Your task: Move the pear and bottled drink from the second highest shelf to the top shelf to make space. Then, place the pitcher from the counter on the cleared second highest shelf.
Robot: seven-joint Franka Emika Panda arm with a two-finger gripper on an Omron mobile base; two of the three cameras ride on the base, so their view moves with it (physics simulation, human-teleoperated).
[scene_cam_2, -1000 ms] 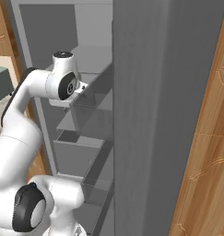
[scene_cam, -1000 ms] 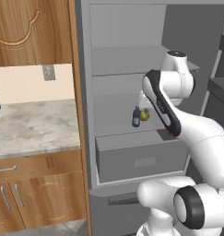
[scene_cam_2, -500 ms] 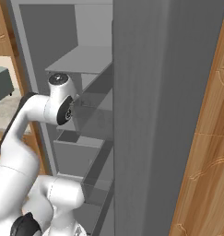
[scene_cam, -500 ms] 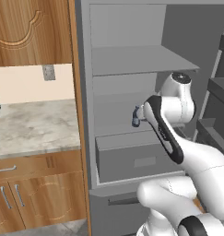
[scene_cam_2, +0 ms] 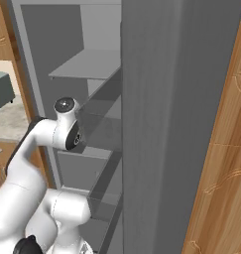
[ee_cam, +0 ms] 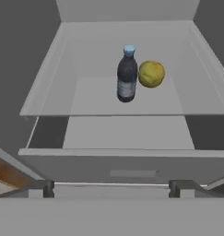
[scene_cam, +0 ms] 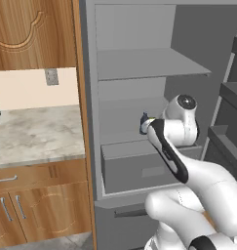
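Spread wide and holding nothing, the gripper [ee_cam: 111, 189] hangs in front of the second highest shelf [ee_cam: 49, 99], well apart from its load. To approach well, centre the fingers on one item without knocking the other. One bottled drink [ee_cam: 126, 75] stands there, one pear [ee_cam: 151, 73] just beside it.

Even flat light, soft shadows (slightly blurry render).
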